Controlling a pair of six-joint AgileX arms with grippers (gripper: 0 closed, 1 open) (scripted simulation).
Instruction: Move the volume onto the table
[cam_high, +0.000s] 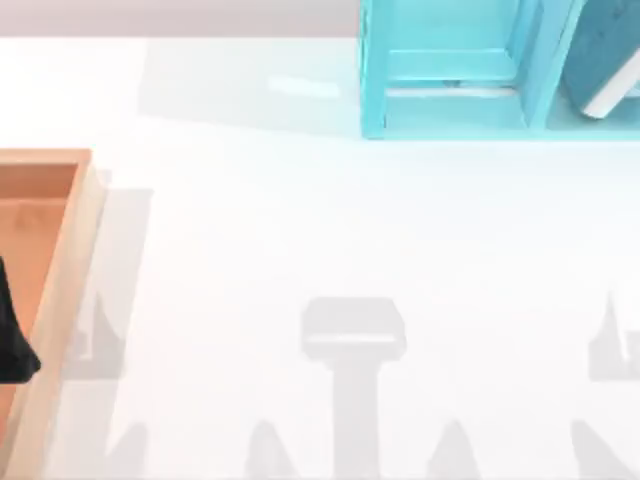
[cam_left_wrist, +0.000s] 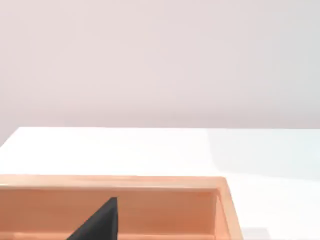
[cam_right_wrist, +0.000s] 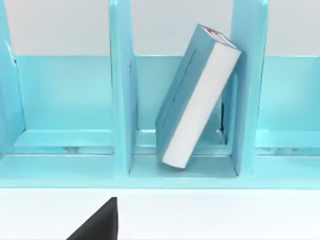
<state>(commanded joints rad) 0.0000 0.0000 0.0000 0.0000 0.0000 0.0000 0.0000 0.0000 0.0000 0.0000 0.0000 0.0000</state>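
right gripper (cam_right_wrist: 100, 222): mine, low in the right wrist view, facing the shelf from the table side; just one dark finger tip (cam_right_wrist: 102, 220) in view, so I cannot tell if it's spread or pressed together; holds nothing.
left gripper (cam_high: 15, 340): parked over the tray at the table's left edge; dark part cut off by the frame, finger state can't tell either.
book (cam_right_wrist: 196, 97): task's thing, not yet moved; in the shelf's middle compartment in the right wrist view, tilted, top corner against the divider, bottom corner on the shelf floor.
why leaning: slot looks wider than the book, so I judge it slumped onto the divider; that leaves a gap on its open side for a finger.
shelf (cam_high: 450, 70): cyan, far edge of the table, right of centre.
table (cam_high: 350, 220): white, bare in the middle, my likely drop spot.
tray (cam_high: 60, 270): wooden, left, not part of the job.
hidden: top view crops the book (cam_high: 605, 55) to a corner; red mark on its top unreadable.
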